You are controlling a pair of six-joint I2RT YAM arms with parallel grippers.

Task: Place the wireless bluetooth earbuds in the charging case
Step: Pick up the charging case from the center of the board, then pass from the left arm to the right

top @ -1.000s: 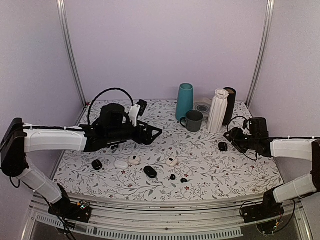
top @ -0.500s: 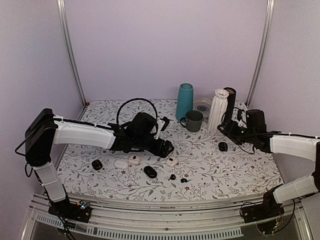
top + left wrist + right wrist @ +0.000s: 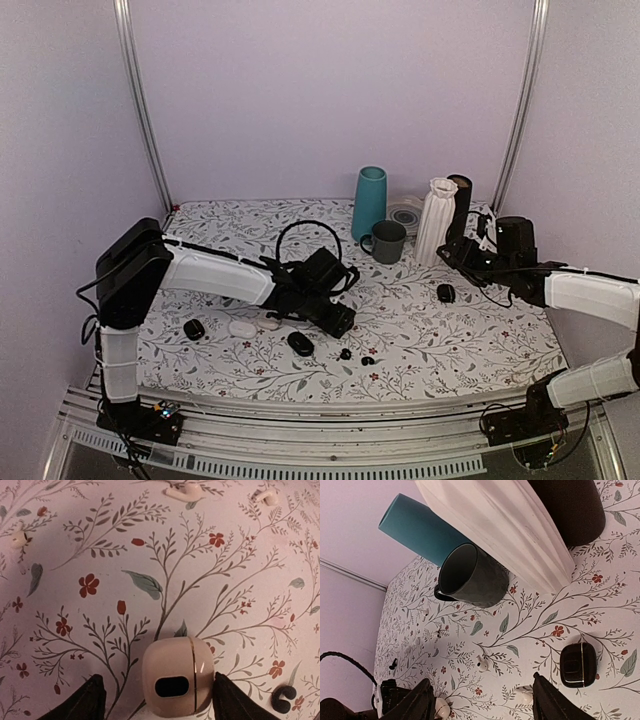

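Left gripper [image 3: 157, 700] is set wide astride white case [image 3: 177, 682], ungripped. Right gripper [image 3: 480, 702] is held wide, empty. Case-grasp step judged in hand; closing squarely is called for.

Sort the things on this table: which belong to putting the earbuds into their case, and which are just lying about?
Job: white earbuds; cream case between the left gripper's fingers, though which case is meant is unclear.
Lying about: teal vase, grey mug, white ribbed vase, dark cylinder, black earbuds, black cases.
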